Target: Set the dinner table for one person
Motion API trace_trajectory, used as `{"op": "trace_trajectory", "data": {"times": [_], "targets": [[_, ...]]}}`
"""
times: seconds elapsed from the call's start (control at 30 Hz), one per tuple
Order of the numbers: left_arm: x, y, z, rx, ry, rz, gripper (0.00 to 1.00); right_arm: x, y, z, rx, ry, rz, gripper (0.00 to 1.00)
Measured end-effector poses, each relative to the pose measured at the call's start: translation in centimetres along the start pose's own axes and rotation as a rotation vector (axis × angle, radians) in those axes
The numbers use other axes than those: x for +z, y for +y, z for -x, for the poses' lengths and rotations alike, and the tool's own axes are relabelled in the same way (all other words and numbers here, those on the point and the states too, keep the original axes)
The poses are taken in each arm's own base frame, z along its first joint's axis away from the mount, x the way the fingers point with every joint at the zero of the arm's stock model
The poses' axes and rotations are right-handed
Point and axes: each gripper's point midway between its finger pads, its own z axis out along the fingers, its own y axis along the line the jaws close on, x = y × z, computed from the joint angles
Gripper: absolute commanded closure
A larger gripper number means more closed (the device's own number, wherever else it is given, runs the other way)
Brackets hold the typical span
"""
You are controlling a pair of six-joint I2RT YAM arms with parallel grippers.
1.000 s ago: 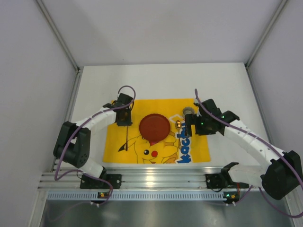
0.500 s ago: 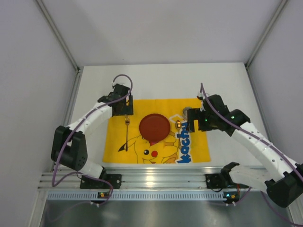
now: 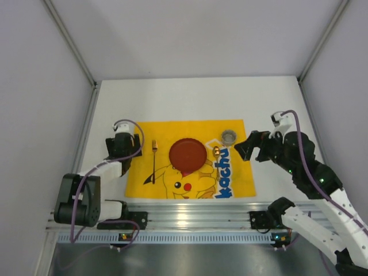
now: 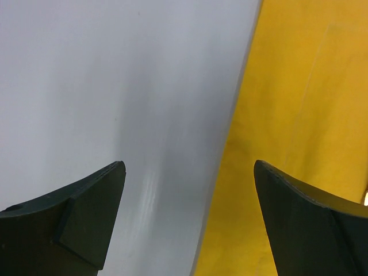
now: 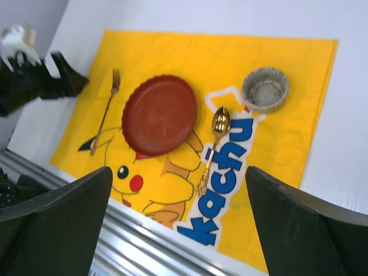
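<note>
Plain matte white across the dinner table [image 3: 195, 98], with silver ribbing on the rail [image 3: 190, 221] along its near edge. The mat [image 3: 241, 172] is bright yellow, printed with a cartoon creature: red cheek, black eye, black ear tip. On the right it has blue letters outlined in white. The plate [image 3: 187, 153] in the middle is a deep brick red. The fork [image 3: 153, 163] left of it and the spoon [image 5: 219, 126] right of it are both shiny gold. The little bowl [image 3: 229, 136], far right, is pale grey and speckled. The left gripper [image 4: 190, 167] and right gripper [image 5: 178, 170] have black fingers
</note>
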Motion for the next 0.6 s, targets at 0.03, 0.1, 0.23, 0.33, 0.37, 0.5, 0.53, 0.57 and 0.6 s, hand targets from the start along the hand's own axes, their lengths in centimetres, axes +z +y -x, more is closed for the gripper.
{"op": "trace_trajectory", "data": {"times": [0.03,0.1,0.23,0.33,0.37,0.5,0.53,0.57,0.6], "targets": [[0.2,0.0,-1.1,0.012,-0.010,-0.010,0.01,-0.6,0.0,0.7,0.000,-0.043,0.001,0.00],[0.6,0.0,-1.8,0.021,-0.033,-0.015,0.01,-1.6,0.0,1.9,-0.002,-0.115,0.000,0.00],[2.0,-0.7,1.0,-0.006,-0.166,-0.037,0.01,-1.9,-0.5,3.0,0.011,-0.183,-0.024,0.00],[2.4,-1.4,3.3,-0.027,-0.270,-0.077,0.01,-1.0,-1.5,2.1,0.046,-0.174,-0.065,0.00],[2.7,-1.7,3.9,-0.033,-0.296,-0.090,0.02,-0.6,-1.8,1.6,0.054,-0.165,-0.078,0.00],[3.6,-2.2,3.5,-0.040,-0.331,-0.136,0.02,1.2,-3.0,-0.5,0.060,-0.134,-0.108,0.00],[3.5,-1.9,3.2,-0.046,-0.342,-0.136,0.02,1.5,-3.3,-0.8,0.055,-0.131,-0.113,0.00],[3.5,-1.6,2.7,-0.049,-0.340,-0.138,0.02,1.9,-3.6,-1.1,0.047,-0.134,-0.120,0.00],[3.5,-1.5,2.4,-0.051,-0.335,-0.140,0.01,2.3,-4.0,-1.2,0.038,-0.144,-0.131,0.00]]}}
